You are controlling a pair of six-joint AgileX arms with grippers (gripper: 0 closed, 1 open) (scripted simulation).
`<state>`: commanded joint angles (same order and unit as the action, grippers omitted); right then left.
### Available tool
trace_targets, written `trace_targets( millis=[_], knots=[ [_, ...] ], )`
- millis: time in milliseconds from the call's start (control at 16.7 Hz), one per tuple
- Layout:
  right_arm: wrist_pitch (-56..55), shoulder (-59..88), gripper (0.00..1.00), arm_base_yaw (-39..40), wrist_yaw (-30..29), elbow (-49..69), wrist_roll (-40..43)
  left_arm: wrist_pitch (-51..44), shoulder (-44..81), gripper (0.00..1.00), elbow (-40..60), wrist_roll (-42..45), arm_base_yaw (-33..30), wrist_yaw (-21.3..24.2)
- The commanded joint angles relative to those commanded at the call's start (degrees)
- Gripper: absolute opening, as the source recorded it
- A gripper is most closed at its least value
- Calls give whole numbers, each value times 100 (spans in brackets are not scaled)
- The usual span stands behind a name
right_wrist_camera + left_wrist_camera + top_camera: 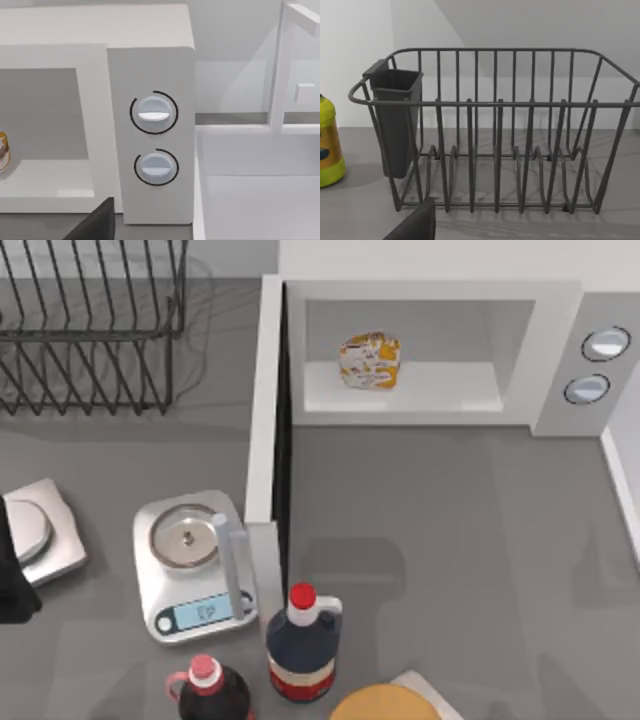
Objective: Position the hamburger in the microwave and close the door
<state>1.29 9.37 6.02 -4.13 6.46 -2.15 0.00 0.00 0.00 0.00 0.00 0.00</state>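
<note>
We see the hamburger [369, 361], a small cream-white wrapped lump with orange-yellow patches, sitting upright on the pale cavity floor of the microwave [558, 360], left of its centre; the microwave is a large white box at the back of the table, its light grey side panel bearing two round silver-blue dials; the door [265, 410] stands swung fully open at the cavity's left, edge-on, white with a dark inner edge.

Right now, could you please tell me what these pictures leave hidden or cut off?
- Door: top view, edge-on, so its front and window are hidden.
- Hamburger: right wrist view, cut by the frame edge.
- Yellow bottle: left wrist view, cut by the edge.
- Tan disc: top view, cut by the bottom edge.
</note>
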Motion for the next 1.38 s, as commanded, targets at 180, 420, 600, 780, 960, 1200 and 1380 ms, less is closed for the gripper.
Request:
trace_targets(
  millis=[180,420,600,780,960,1200,1380],
  knots=[
    [-93,-740,100,-466,319,-508,169,0,0,100,0,0,0,0],
    [-129,-937,100,-602,413,-647,215,0,0,100,0,0,0,0],
    [-129,-937,100,-602,413,-647,215,0,0,92,0,0,0,0],
    [-129,-937,100,-602,413,-647,215,0,0,70,0,0,0,0],
    [-129,-937,100,-602,413,-647,215,0,0,47,0,0,0,0],
    [-129,-937,100,-602,413,-647,215,0,0,17,0,0,0,0],
    [-129,-937,100,-602,413,-647,215,0,0,0,0,0,0,0]
  ],
)
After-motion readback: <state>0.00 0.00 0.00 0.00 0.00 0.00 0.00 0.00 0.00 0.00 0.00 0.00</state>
